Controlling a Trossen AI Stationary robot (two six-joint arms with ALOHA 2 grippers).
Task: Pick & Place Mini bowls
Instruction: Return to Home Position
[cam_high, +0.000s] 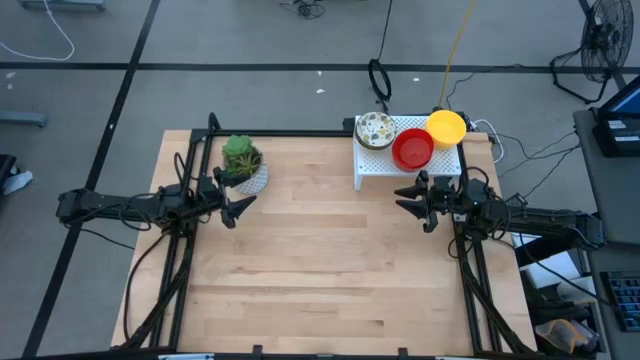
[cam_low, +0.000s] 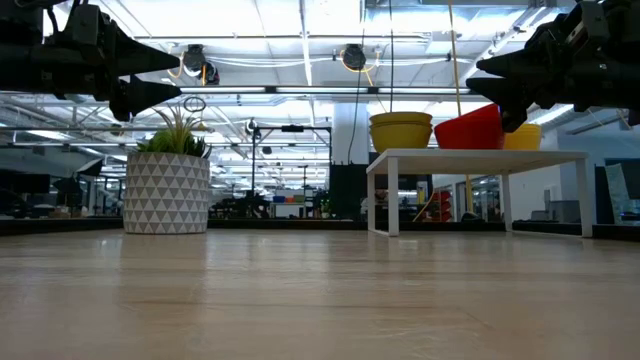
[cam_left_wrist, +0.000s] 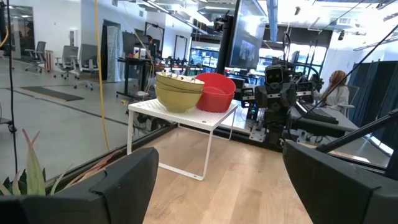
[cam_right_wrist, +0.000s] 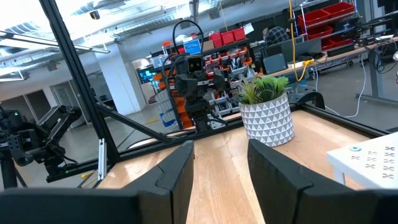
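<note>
Clock reading taken on the high view, 12 o'clock being the far edge. All mini bowls (cam_left_wrist: 186, 93) in view sit on the white shelf (cam_high: 378, 166) at the counter's (cam_high: 330, 280) 1 o'clock corner, in three stacks: speckled stack (cam_high: 376, 130), red stack (cam_high: 412, 148), yellow stack (cam_high: 446, 127). None lies on the bare wood. Right tool (cam_high: 405, 197) hangs raised just off the shelf's near edge, fingers parted, holding nothing. The red stack lies close at its 12 o'clock, so the right arm is much the nearer. Left tool (cam_high: 242, 209) hangs on the 9 o'clock side, spread wide, empty, just at 6 o'clock of the plant pot (cam_high: 243, 165). Judgement: placing looks finished and only retreat remains. For the right arm, pulling away toward 3–6 o'clock should clear the shelf edge and red stack. For the left arm, the pot is the only neighbour.
</note>
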